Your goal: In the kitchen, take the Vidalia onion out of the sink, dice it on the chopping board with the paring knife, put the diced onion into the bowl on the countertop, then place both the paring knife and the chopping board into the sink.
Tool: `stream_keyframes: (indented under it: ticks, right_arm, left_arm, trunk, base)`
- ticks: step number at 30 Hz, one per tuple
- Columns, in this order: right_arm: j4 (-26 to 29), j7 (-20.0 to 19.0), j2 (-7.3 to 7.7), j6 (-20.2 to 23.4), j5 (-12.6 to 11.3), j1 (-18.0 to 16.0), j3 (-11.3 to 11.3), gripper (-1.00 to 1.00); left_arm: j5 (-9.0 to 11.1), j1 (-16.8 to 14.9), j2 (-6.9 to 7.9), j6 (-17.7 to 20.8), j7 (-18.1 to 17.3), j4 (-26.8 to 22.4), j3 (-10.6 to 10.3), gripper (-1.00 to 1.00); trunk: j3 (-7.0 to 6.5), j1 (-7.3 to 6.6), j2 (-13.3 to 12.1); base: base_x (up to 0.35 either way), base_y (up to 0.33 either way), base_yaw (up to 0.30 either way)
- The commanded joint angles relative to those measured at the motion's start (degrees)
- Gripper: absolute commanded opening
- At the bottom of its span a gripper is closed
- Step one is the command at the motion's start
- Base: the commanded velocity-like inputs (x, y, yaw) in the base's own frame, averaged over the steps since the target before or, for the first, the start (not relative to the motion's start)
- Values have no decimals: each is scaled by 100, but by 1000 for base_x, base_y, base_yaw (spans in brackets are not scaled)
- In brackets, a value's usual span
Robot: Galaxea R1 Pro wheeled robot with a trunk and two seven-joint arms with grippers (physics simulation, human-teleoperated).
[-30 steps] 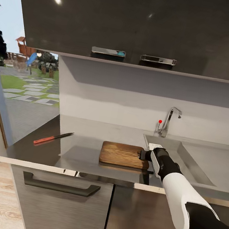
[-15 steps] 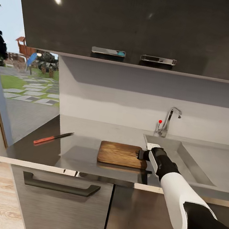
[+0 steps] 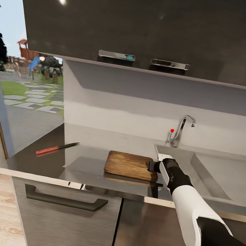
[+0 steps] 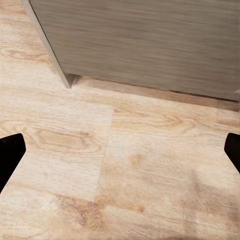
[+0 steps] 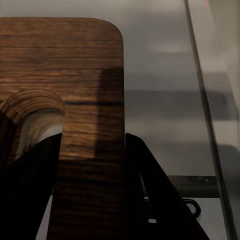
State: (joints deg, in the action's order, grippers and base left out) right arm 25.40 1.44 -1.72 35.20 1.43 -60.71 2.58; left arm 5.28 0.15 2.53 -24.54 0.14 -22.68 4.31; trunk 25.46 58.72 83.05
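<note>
1. Since a second ago, the chopping board (image 3: 131, 165) has slid slightly to the left on the counter (image 3: 88, 165) and its front edge sits a little higher; against half a second ago nothing has visibly changed. My right arm has shifted with it.
2. Counting left to right in my head view: one paring knife (image 3: 56, 148), one chopping board, one right end effector (image 3: 152, 166), one tap (image 3: 181, 129) with a red knob, one sink (image 3: 210, 173).
3. The paring knife lies flat near the counter's left end, red handle toward the front edge, dark blade pointing back and to the right, well apart from the board.
4. The board lies near the middle of the counter, between the knife and the sink, its handle end toward the sink.
5. My right end effector is closed on the board's handle end: in my right wrist view, the two dark fingers (image 5: 150, 190) sit on either side of the strip of wood (image 5: 90, 150) beside the handle slot.
6. The sink, just right of the board, shows a bare steel slope and floor in the part I can see.
7. My left end effector (image 4: 120, 150) hangs over the wooden floor (image 4: 150, 165) beside a cabinet base, its fingertips wide apart, holding nothing.
</note>
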Motion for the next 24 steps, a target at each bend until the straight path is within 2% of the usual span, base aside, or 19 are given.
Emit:
stream_keyframes:
  ticks: [1, 12, 13, 24]
  right_arm:
    - [0, 14, -4, 30, 76, 0, 31, -100]
    - [0, 14, -4, 30, 77, -2, 26, -100]
    - [0, 14, -4, 30, 77, 0, 26, 100]
    - [0, 14, -4, 30, 73, 0, 23, 100]
  left_arm:
    - [56, 2, 2, -7, 0, -8, -18, 100]
    - [59, 2, 2, -7, 2, -8, -18, 100]
    - [58, 2, 2, -7, 2, -8, -18, 100]
    - [55, 2, 2, -7, -1, -8, -18, 100]
  trunk:
    - [7, 0, 3]
    - [7, 0, 3]
    - [7, 0, 3]
    - [7, 0, 3]
  base:
    - [0, 0, 0]
    - [0, 0, 0]
    - [0, 0, 0]
    - [0, 0, 0]
